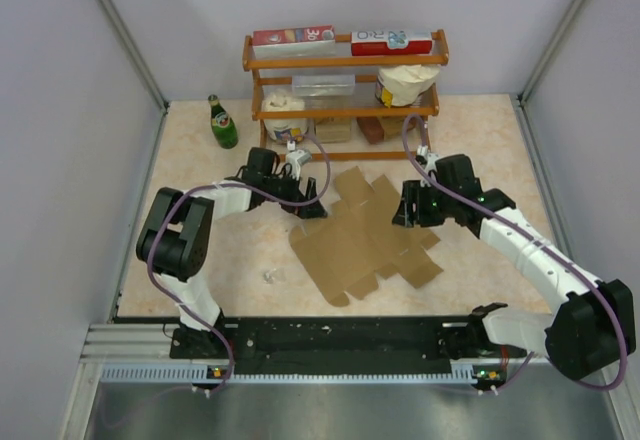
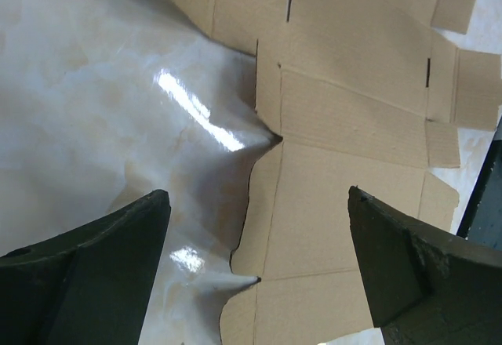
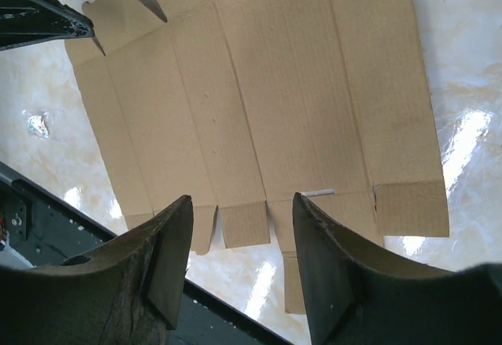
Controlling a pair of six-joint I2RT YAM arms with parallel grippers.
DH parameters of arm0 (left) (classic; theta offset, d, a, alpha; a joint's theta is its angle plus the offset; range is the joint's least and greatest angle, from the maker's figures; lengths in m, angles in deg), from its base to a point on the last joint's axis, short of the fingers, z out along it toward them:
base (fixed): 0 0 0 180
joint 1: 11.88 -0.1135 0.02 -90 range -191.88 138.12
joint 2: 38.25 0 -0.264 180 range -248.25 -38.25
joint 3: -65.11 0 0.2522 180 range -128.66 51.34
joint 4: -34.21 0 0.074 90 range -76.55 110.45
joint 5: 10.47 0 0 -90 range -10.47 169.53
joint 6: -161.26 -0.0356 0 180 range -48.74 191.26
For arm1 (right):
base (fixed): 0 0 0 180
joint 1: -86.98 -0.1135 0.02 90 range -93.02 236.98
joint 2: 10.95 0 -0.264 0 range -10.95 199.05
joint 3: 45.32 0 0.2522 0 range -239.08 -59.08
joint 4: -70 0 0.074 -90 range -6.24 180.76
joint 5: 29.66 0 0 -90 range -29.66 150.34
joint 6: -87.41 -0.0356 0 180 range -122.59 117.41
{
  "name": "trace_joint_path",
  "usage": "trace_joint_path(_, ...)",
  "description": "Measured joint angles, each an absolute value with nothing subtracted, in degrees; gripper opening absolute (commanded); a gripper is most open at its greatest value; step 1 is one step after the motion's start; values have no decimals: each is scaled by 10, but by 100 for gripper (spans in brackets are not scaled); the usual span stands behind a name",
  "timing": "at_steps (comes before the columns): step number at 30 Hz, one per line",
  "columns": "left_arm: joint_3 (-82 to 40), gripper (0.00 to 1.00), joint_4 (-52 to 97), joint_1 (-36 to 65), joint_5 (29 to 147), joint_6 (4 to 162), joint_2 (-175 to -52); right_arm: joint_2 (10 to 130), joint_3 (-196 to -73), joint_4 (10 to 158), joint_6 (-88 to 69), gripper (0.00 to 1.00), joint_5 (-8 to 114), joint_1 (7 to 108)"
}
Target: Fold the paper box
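A pale marbled table [image 1: 200,260] sits between grey walls, a wooden shelf [image 1: 345,60] and 1 green bottle [image 1: 222,123] at its back. The paper box [image 1: 365,235] lies flat and unfolded at the centre between the 2 grippers: the left gripper [image 1: 308,202] spread wide over its far-left edge, the right gripper [image 1: 405,208] parted less widely over its right edge

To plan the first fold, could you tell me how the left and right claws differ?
The left claw gapes wider than the right claw. The left sits at the far-left edge of the paper box, the right at its right edge. Both are open, holding nothing.
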State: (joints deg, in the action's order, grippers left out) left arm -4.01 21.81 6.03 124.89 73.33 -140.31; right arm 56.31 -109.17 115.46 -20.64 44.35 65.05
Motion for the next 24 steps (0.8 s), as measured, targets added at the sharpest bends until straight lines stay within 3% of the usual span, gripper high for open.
trace_joint_path(5, -40, 98, 183, 70, 1225, 732, -1410, 560, -1089, 1151, -206, 54, 440, 652)
trace_joint_path(8, -40, 92, 173, 76, 1219, 732, -1410, 557, -1089, 1150, -206, 54, 437, 652)
trace_joint_path(20, -40, 36, 161, 90, 1220, 732, -1410, 552, -1085, 1147, -207, 53, 432, 652)
trace_joint_path(24, -40, 22, 160, 93, 1224, 730, -1413, 551, -1082, 1145, -207, 53, 431, 653)
